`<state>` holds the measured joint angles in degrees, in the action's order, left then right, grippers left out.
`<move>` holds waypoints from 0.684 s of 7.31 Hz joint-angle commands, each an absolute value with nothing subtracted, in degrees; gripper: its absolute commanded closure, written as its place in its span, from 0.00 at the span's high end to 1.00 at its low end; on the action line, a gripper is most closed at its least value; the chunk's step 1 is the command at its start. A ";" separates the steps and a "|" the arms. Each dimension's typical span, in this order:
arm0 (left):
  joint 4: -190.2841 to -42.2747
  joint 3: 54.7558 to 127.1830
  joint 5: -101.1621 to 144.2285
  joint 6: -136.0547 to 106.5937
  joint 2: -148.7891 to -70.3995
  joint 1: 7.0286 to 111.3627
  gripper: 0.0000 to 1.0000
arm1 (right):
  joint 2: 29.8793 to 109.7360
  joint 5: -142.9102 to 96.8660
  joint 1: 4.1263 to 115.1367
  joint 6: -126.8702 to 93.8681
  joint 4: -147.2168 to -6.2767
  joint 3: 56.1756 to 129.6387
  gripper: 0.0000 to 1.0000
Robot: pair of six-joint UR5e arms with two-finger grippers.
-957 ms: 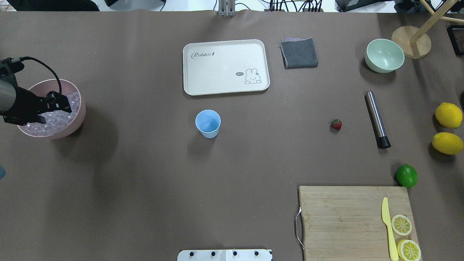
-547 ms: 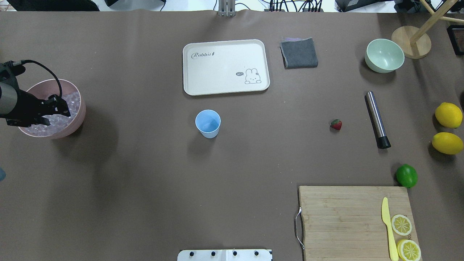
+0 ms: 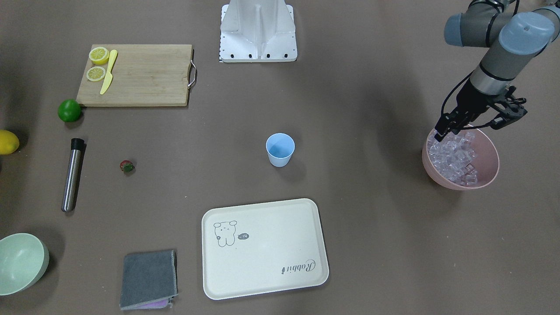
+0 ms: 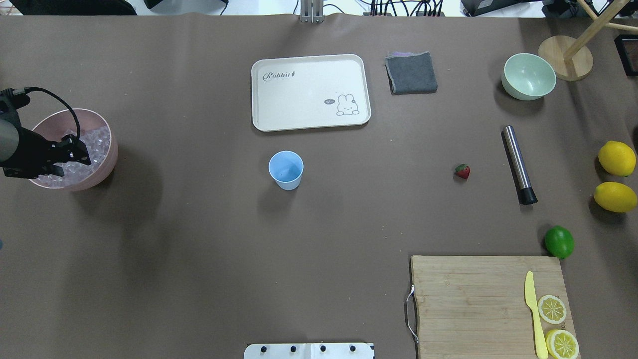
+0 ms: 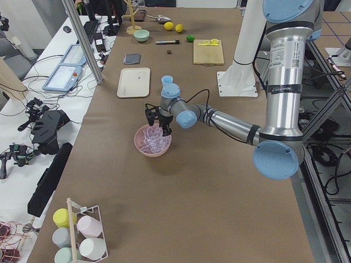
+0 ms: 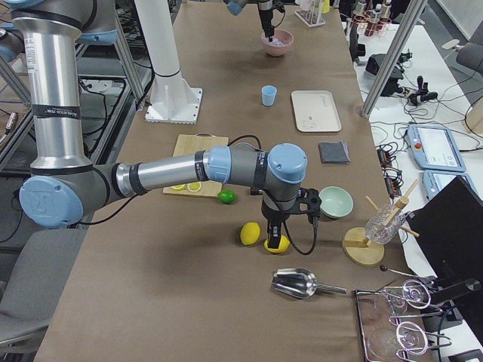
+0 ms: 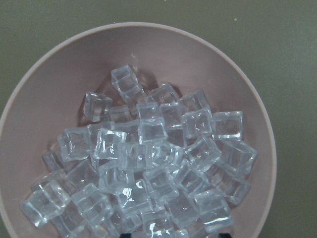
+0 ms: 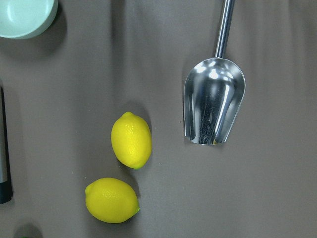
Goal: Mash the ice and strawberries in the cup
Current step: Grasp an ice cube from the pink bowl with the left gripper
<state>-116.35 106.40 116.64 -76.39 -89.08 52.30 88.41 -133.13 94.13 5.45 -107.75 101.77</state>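
left gripper (image 4: 77, 149) over ice (image 7: 148, 163) in pink bowl (image 4: 103, 170) | jaws part open, nothing held | right gripper (image 6: 275, 230): you cannot judge its jaws

Glassy clear ice (image 7: 148, 163) in smooth matt bowl (image 7: 59, 74); shiny metal scoop (image 8: 214, 101); matt brown counter (image 4: 199, 249); wooden board (image 4: 473, 299).

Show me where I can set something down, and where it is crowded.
Bare: between the pink bowl and the cup; between the cup and the strawberry; left of the cutting board. Crowded: around the lime and lemons.
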 commanded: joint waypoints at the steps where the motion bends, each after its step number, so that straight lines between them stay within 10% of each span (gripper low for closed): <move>1: -116.54 106.43 116.63 -76.46 -88.95 52.29 0.66 | 88.42 -133.07 94.13 5.45 -107.75 101.78 1.00; 5: -116.63 105.64 116.63 -76.46 -89.12 52.12 0.66 | 88.33 -132.98 94.22 5.45 -107.75 101.95 1.00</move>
